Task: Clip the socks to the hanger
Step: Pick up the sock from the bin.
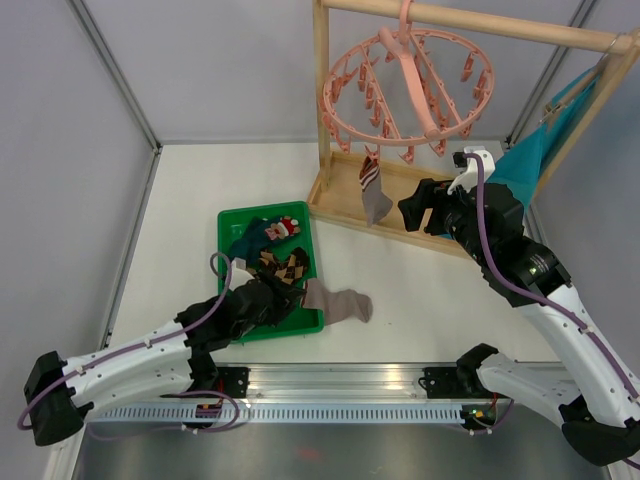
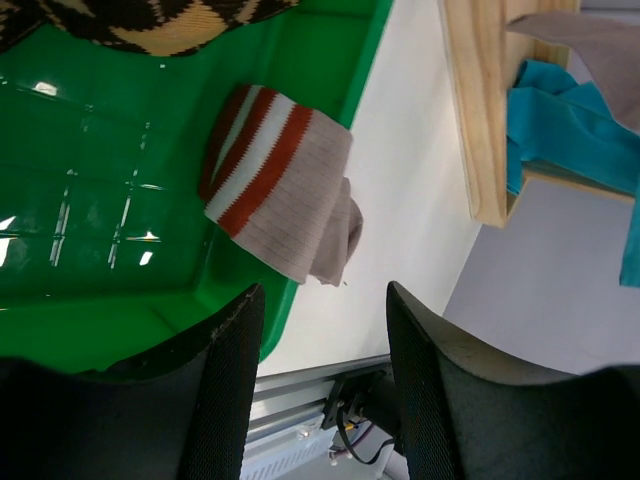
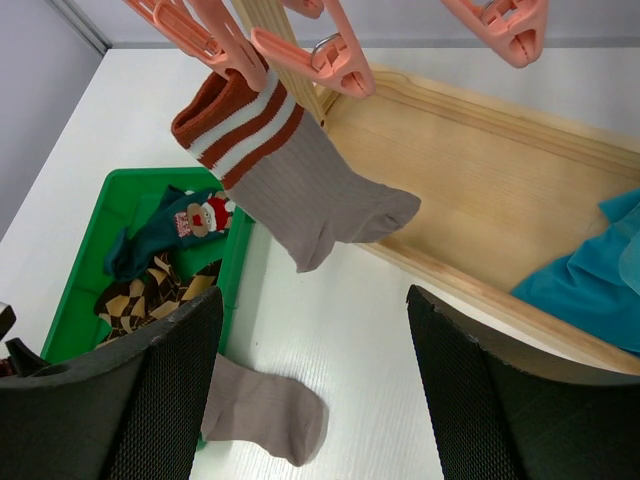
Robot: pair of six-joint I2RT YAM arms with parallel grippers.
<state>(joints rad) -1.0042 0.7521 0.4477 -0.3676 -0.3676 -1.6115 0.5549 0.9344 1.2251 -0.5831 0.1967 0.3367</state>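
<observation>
Under the pink hanger (image 1: 412, 75), whose ring is cut off in the right wrist view, a striped-cuff sock (image 3: 290, 180) hangs from a peg (image 3: 315, 60), cuff up, long axis vertical, toe toward the wooden frame (image 3: 480, 170). A second sock (image 2: 285, 200) lies across the green tray (image 1: 232, 225) rim, cuff inside, foot on the table (image 1: 430, 290). The left gripper (image 2: 325, 385) and right gripper (image 3: 315, 390) both have jaws apart, holding nothing.

Bare tabletop (image 1: 180, 200) lies free left of the green tray (image 1: 222, 255) and between tray and wooden frame base (image 1: 335, 195). Right fingers (image 3: 170, 400) are spread with clear air ahead up to the hung striped sock (image 3: 290, 180). Hanger pegs (image 3: 320, 60) crowd above and the frame post (image 1: 321, 100) stands just beside. Teal cloth (image 3: 590, 280) blocks the right. Loose sock (image 2: 280, 200) drapes over the tray rim ahead of the left fingers (image 2: 225, 390).
</observation>
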